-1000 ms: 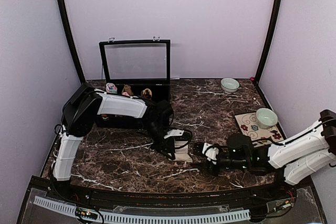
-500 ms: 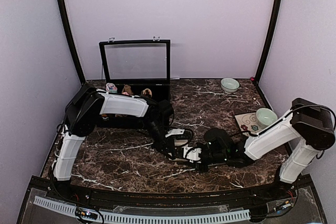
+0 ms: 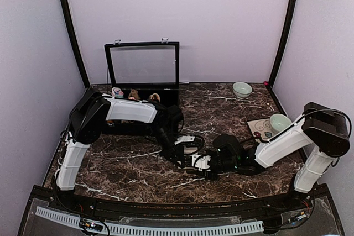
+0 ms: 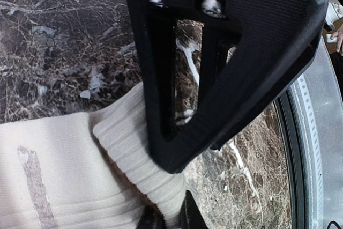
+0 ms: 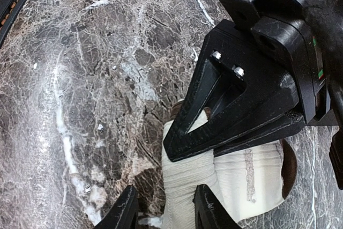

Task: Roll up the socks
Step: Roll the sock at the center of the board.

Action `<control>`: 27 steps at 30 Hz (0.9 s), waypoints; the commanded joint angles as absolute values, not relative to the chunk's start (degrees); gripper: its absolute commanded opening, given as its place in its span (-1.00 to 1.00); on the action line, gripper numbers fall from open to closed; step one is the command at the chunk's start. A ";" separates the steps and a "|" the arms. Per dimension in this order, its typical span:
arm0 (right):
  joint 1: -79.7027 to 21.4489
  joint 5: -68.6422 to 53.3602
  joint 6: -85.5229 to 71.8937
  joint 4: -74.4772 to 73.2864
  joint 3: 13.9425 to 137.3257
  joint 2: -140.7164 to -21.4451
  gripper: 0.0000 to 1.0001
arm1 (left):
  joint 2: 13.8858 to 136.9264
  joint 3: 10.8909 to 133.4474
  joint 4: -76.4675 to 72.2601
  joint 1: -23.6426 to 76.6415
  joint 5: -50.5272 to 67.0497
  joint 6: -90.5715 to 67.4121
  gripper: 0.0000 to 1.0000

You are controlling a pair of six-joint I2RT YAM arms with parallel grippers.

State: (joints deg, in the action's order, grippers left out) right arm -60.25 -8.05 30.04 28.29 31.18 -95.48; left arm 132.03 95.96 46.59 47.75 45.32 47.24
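Lying on the table (image 3: 127, 175) near its middle, between both arms: cream sock (image 5: 241, 178). Clamped at its ribbed edge by the left gripper (image 4: 170, 194), closed tight on the fabric. Met from the other side by the right gripper (image 5: 166, 213), jaws apart, with the sock end between them and touching one finger (image 5: 206, 207). Brown part showing at one edge.

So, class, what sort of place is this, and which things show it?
Likely a robot test booth: plain walls enclose a marble table, with two robot arms at its edge and staged bowls.
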 commanded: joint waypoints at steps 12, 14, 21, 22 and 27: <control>-58.36 -9.34 31.55 25.51 34.30 -94.88 -0.33 | 139.33 93.44 50.71 47.81 29.12 48.07 -0.97; -58.00 -9.36 31.45 26.16 33.79 -95.74 -0.37 | 139.16 93.19 50.63 47.81 29.43 48.12 -0.97; -56.54 -10.23 30.66 26.78 33.42 -99.48 -0.51 | 138.98 93.16 51.11 47.81 30.27 48.95 -0.93; -56.41 -10.34 30.30 26.88 33.19 -100.22 -0.53 | 138.90 93.12 51.07 47.86 30.41 48.96 -0.89; -55.61 -12.35 27.16 28.72 31.65 -103.18 -0.62 | 135.83 90.85 48.11 47.43 30.84 47.41 -0.67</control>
State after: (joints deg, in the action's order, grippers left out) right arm -56.64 -11.38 30.22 29.19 33.71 -99.59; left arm 132.38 96.53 47.31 47.72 45.30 47.57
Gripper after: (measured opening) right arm 0.213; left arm 0.130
